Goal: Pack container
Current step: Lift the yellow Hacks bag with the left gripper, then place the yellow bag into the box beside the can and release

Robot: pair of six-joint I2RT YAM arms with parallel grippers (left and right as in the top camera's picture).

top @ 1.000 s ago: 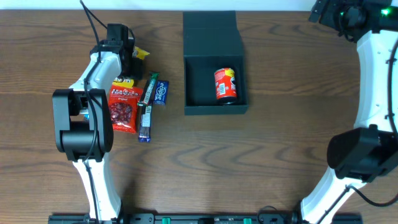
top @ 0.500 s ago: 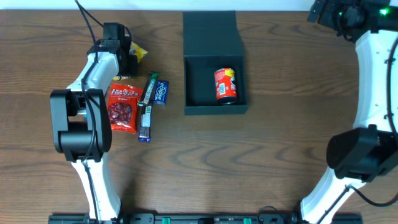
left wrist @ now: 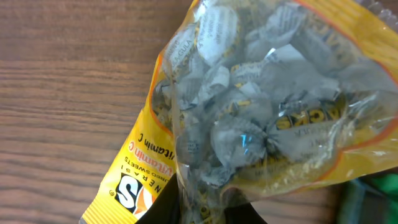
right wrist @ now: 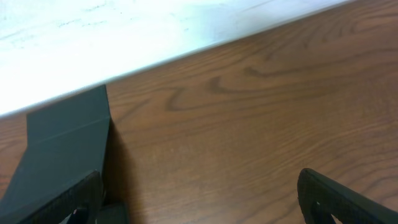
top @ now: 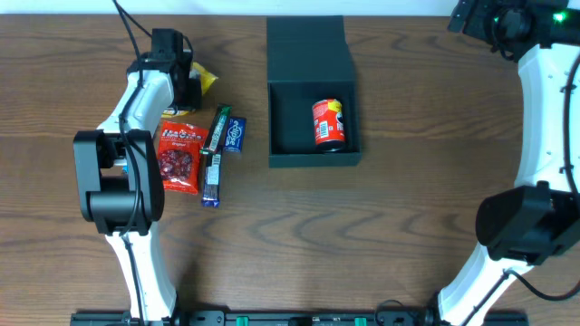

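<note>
Overhead, we see the left gripper [top: 190, 86] has crept toward 12 o'clock above the yellow sweets bag [top: 207, 82], its grip closed on it, while the right gripper [right wrist: 205, 199] gapes wide, so the bag still waits at 9 o'clock of the open container [top: 314, 159].

Wooden table [top: 408, 226] carries the container [top: 306, 54], red packet [top: 179, 156], green bar [top: 214, 154].

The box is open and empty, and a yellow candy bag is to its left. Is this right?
Not empty: the overhead view shows a red can lying in the open box. The yellow bag is indeed to its left.
</note>
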